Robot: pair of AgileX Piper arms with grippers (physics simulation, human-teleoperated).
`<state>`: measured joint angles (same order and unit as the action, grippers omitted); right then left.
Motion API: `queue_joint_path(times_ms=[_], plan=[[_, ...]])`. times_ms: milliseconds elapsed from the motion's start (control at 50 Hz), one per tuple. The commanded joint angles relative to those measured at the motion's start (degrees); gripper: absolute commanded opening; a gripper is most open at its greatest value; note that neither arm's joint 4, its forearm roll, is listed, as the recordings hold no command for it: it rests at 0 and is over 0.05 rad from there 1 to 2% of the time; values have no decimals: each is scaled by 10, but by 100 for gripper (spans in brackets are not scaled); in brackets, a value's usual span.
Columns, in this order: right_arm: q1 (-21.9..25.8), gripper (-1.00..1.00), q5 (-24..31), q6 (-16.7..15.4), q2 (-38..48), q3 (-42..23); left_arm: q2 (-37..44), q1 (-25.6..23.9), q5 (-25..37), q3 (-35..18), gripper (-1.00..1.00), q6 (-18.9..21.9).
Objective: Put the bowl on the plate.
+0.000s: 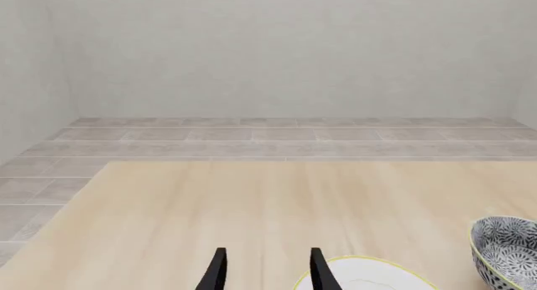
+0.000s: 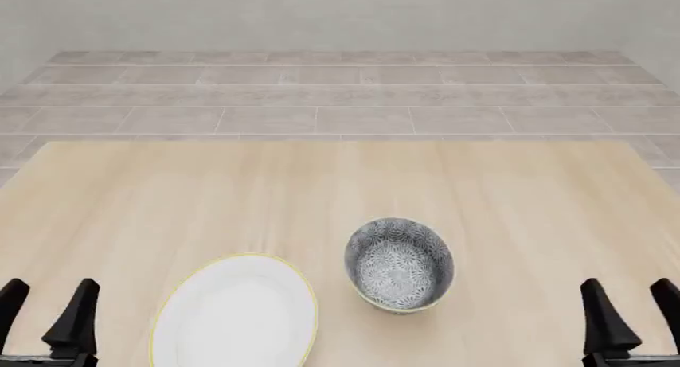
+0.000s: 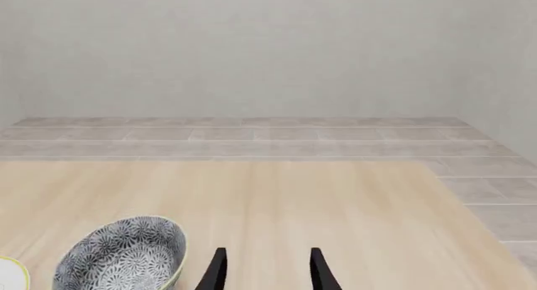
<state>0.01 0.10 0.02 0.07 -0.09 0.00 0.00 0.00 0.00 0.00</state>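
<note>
both grippers open, empty; we send right gripper (image 2: 628, 313) to bowl (image 2: 400, 263) rim, lift onto plate (image 2: 235, 311).

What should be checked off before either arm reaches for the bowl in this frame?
1. Bowl upright and free: ok, it stands on the table, open side up, nothing in it.
2. Plate bare for the drop: ok, its white face holds nothing.
3. Bowl apart from plate: ok, a strip of table shows between them in the front view.
4. Right gripper ready: ok, open, holding nothing, at the near right edge.
5. Left gripper out of the way: ok, open, holding nothing, left of the plate.
6. Path from right gripper to bowl: ok, only bare tabletop lies between.
</note>
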Motion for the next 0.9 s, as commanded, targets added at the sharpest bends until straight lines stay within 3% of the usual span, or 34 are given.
queue_joint_path(times_ms=[20,480,560,660,720,740,820,900], plan=[[2,100,8,0,1,-6,0,0,0,0,100,0],[25,100,26,-1,0,-37,0,0,0,0,100,0],[34,100,38,3,-1,-62,0,0,0,0,100,0],[65,100,120,-1,0,-161,0,0,0,0,100,0],[64,100,143,-11,1,-183,0,0,0,0,100,0],[60,100,160,-51,8,-202,0,0,0,0,100,0],[53,100,175,-19,56,-258,0,0,0,0,100,0],[38,100,171,-30,99,-280,0,0,0,0,100,0]])
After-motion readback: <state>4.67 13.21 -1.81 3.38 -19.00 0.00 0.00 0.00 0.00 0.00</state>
